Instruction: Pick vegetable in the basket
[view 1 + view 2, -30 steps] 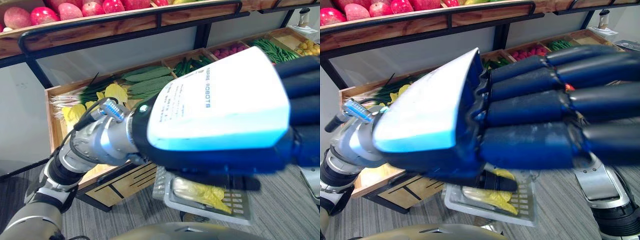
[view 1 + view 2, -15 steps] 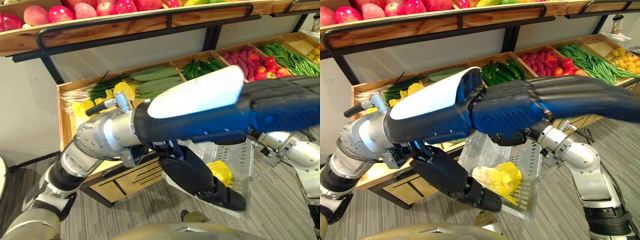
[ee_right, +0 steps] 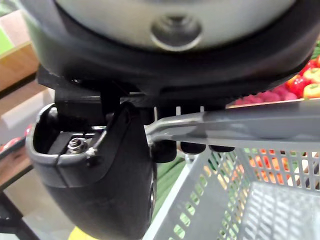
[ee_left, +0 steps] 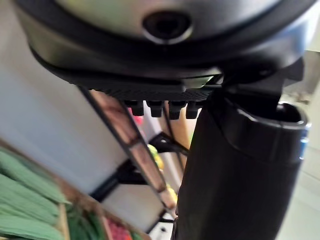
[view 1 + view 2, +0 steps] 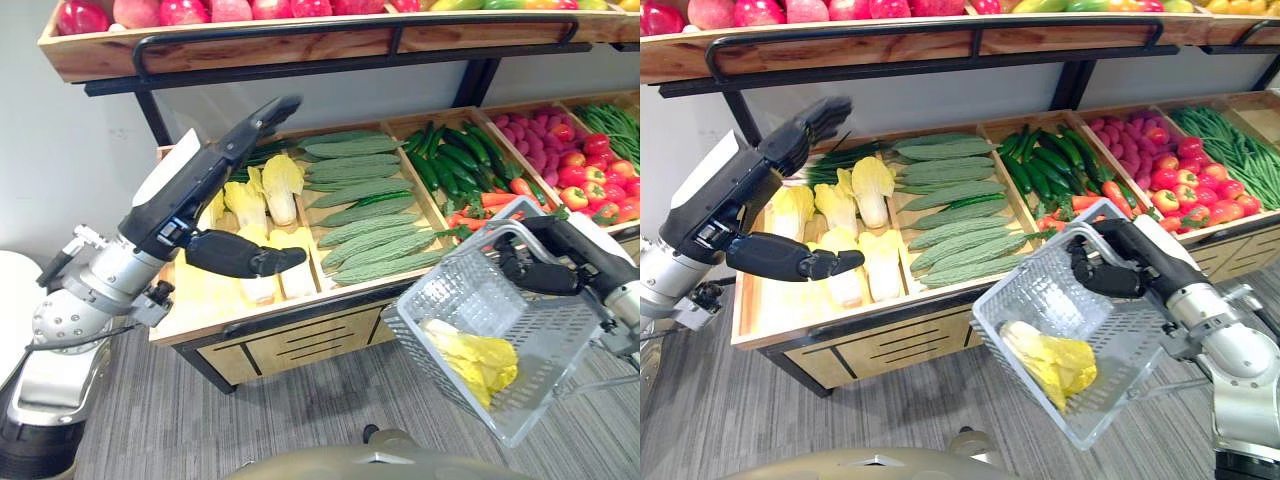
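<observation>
The tilted basket (image 5: 468, 292) was gripped by its handle (image 5: 490, 233) in the right hand (image 5: 558, 262), one cabbage (image 5: 482, 362) inside. The left hand (image 5: 210, 185) was held open and empty. Further tilt could spill the cabbage.

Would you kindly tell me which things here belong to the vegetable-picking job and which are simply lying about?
Job: basket, held by the right hand; cabbage inside it; open left hand by the shelf cabbages.
Lying about: gourds, cucumbers, tomatoes, apples.
</observation>
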Tool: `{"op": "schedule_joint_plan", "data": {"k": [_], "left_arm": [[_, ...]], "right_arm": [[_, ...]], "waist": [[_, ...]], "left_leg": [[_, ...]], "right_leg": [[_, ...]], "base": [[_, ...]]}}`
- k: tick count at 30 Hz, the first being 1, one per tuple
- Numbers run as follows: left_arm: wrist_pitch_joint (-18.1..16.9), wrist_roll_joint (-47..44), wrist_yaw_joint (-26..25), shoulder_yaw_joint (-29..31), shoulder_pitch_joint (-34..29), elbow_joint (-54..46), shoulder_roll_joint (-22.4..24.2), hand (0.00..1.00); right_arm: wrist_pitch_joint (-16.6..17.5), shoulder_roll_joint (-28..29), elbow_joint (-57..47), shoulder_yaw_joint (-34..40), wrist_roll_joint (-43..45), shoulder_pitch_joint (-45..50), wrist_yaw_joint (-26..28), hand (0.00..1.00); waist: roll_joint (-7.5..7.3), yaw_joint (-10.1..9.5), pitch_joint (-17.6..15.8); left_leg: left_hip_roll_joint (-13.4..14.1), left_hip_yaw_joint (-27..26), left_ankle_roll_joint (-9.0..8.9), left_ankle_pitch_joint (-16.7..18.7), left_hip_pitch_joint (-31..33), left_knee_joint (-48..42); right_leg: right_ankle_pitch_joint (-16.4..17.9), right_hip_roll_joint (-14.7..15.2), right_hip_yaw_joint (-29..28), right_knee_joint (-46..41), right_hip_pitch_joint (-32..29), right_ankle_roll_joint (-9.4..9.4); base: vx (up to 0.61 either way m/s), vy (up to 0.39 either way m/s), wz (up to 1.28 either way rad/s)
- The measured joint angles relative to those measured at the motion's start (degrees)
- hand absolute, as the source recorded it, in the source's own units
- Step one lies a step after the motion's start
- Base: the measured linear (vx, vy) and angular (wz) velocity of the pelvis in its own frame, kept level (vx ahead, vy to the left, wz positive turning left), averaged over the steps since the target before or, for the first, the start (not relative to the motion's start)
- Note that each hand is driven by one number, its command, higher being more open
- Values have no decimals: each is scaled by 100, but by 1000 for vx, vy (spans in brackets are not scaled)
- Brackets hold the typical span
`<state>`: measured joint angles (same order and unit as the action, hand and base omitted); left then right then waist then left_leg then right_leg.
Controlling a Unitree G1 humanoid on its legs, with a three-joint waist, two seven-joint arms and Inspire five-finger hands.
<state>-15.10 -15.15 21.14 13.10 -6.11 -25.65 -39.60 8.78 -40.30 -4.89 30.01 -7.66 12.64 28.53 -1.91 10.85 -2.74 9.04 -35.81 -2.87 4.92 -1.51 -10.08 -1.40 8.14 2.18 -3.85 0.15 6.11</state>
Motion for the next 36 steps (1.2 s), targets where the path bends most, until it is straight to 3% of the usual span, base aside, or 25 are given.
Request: {"op": "schedule_joint_plan", "data": {"k": [3, 6, 8, 11, 14, 20, 25, 27, 36], "left_arm": [[47, 10, -28, 314, -228, 338, 409, 100], [55, -32, -296, 1003, -509, 851, 1393, 100], [79, -53, -665, 1605, -684, 1338, 2210, 100], [195, -5, -1165, 2273, -902, 2108, 2885, 100], [293, -51, -1572, 2721, -1074, 2938, 3276, 100], [413, -689, -2045, 3462, -1271, 4709, 3699, 100], [429, -1531, -2331, 3916, -1463, 6287, 3820, 100], [429, -1856, -2381, 4007, -1472, 6566, 3926, 100], [686, -1488, -2268, 4007, -1514, 7504, 4059, 100]], "right_arm": [[-1, 39, 235, 215, -39, 138, -76, 0], [-5, 321, 614, 557, -115, 270, -286, 0], [-26, 526, 884, 906, -148, 406, -458, 0], [-116, 535, 1303, 1169, -340, 459, -608, 0], [-261, 535, 1706, 1319, -450, 505, -769, 0], [-448, 535, 2181, 1503, -569, 513, -930, 0], [-635, 535, 2265, 1576, -781, 522, -989, 0], [-681, 535, 2318, 1576, -782, 523, -990, 0], [-693, 535, 2323, 1578, -786, 692, -1003, 0]], "waist": [[-40, -21, 30], [-119, -76, 83], [-135, -125, 110], [-145, -145, 109], [-205, -151, 144], [-247, -186, 188], [-183, -138, 236], [-184, -136, 237], [-297, -87, 294]], "left_leg": [[-104, 112, 11, -156, -10, 255], [-249, 226, 11, -432, -116, 731], [-362, 306, 21, -657, -237, 1152], [-459, 395, 22, -846, -383, 1524], [-470, 484, 21, -846, -391, 1525], [-455, 514, -11, -831, -393, 1526], [-441, 514, -41, -812, -406, 1525], [-436, 518, -44, -810, -411, 1523], [-429, 502, -101, -768, -552, 1523]], "right_leg": [[21, 31, 116, 4, -7, -8], [53, 52, 270, 8, -1, -14], [95, 61, 391, 3, 16, -7], [134, 61, 456, 2, 76, 2], [179, 77, 543, -1, 106, 8], [281, 71, 596, 2, 116, -3], [306, 62, 602, -7, 119, 2], [298, 58, 599, -13, 123, 9], [444, 62, 581, -153, 187, 21]], "base": [[4, 2, 24], [9, -4, 25], [5, 7, 22], [6, 21, 18], [6, 16, 17], [7, 3, 2], [37, 5, 0], [32, 9, 1], [9, 4, -1]]}}
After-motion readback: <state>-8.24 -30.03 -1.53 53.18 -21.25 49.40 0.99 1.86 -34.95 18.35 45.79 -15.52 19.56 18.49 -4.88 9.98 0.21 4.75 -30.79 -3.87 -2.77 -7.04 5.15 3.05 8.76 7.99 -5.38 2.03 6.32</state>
